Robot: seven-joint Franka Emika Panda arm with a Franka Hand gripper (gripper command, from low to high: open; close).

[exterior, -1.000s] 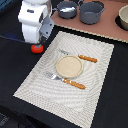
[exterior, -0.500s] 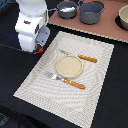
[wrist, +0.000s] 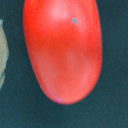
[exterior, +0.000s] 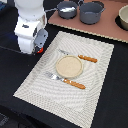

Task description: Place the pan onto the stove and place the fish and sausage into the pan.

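Observation:
The red sausage [wrist: 62,50] fills the wrist view, lying on the dark table very close under the camera. In the exterior view only a bit of the sausage [exterior: 38,50] shows under my gripper [exterior: 36,46], just off the placemat's left edge. No fingers show in either view, so I cannot tell whether the gripper is open or shut. The small dark pan [exterior: 66,8] sits on the pinkish-brown stove [exterior: 107,29] at the back, its inside looking pale. I cannot make out the fish.
A larger grey pot [exterior: 92,12] stands beside the pan on the stove. A bowl [exterior: 123,17] sits at the exterior view's right edge. The pale woven placemat [exterior: 95,65] carries a round plate [exterior: 69,66], a fork [exterior: 65,80] and a knife [exterior: 80,57].
The arm has shifted slightly toward the exterior view's left and sits lower over the sausage, which now shows less under the gripper.

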